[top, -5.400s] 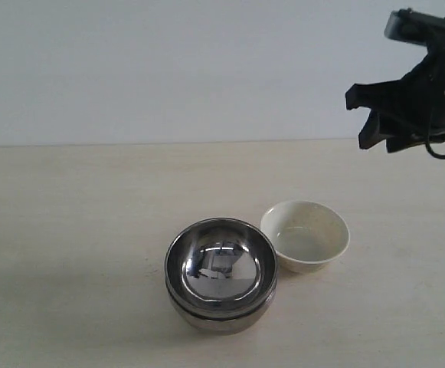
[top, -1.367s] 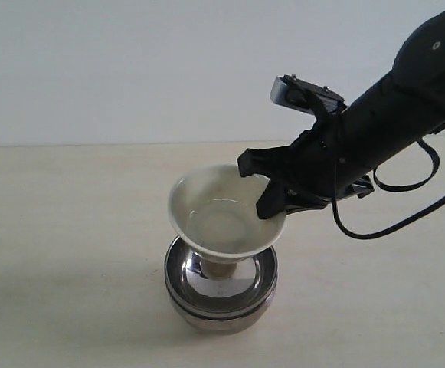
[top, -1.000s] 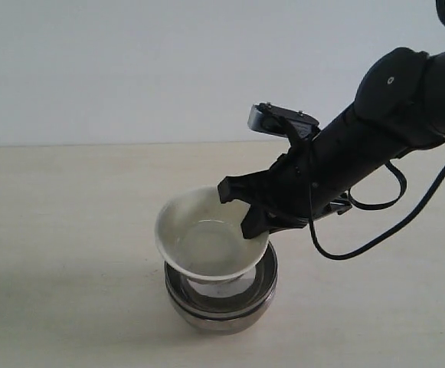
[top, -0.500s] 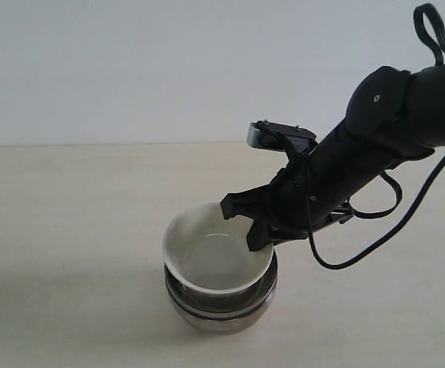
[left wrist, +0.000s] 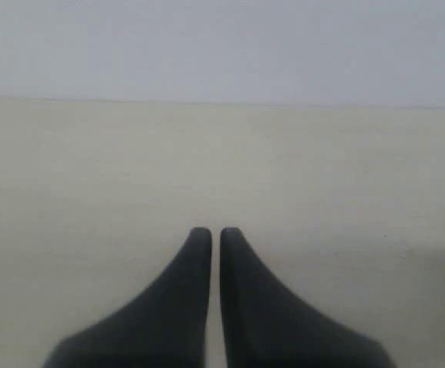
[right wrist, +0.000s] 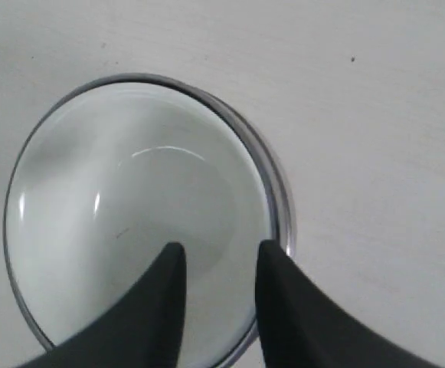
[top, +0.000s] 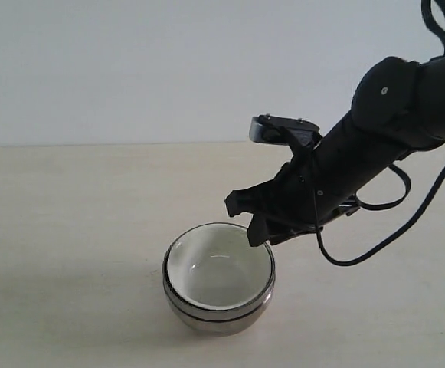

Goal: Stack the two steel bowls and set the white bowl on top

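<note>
The two steel bowls [top: 218, 310] stand nested on the table, and the white bowl [top: 216, 272] sits inside the upper one, its rim just within the steel rim. In the right wrist view the white bowl [right wrist: 130, 215] fills the steel rim [right wrist: 276, 192]. My right gripper [top: 251, 222] hovers just above the bowls' right edge, open, with nothing between its fingers; its fingertips [right wrist: 172, 257] straddle the white bowl's rim without touching it. My left gripper [left wrist: 209, 234] is shut on nothing, over bare table.
The pale wooden table [top: 69, 230] stretches around the stack, with a plain wall behind. My right arm and its cable [top: 375, 230] reach in from the upper right.
The white bowl came down from above the stack into the top steel bowl. My right gripper let go of its rim and rose slightly.
</note>
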Motion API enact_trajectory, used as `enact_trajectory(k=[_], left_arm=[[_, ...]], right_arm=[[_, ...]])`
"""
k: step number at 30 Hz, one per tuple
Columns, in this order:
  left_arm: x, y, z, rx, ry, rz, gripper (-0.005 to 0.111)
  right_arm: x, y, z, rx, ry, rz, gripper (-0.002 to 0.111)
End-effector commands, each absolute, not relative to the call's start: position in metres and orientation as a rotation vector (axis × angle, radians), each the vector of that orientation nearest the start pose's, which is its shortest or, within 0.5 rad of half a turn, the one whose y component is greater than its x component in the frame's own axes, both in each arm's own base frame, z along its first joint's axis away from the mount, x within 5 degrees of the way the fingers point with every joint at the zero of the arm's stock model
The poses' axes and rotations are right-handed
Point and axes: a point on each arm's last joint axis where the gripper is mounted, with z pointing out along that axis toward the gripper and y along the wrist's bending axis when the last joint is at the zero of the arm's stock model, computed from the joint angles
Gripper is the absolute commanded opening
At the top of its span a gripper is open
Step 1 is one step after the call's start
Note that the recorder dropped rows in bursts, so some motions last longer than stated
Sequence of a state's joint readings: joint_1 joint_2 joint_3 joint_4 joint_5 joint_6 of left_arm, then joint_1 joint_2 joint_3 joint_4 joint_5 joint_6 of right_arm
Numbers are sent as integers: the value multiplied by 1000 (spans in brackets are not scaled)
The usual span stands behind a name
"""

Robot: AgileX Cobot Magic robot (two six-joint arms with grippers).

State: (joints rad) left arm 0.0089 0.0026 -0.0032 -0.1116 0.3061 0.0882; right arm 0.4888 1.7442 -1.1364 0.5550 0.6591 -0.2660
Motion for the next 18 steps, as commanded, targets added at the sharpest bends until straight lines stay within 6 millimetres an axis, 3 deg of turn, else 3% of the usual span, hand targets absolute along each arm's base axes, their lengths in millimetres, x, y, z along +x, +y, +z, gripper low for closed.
enact_trajectory(k=[1,3,5,9,13,18], left_arm=[[54,-2,186,-7,1789,-39,4],[54,-2,186,-7,1789,-39,4],[54,-2,186,-7,1789,-39,4],[54,-2,186,-7,1789,-39,4],[54,-2,186,-7,1789,-39,4],[54,-2,186,-7,1789,-39,4]], right_arm=[[296,181,230,-519,2657,531,44],[294,180,236,-525,2644,519,55],[292,178,242,-519,2628,514,53],[288,170,258,-487,2592,454,33],[281,155,279,-409,2552,345,0],[257,140,306,-367,2442,355,0]])
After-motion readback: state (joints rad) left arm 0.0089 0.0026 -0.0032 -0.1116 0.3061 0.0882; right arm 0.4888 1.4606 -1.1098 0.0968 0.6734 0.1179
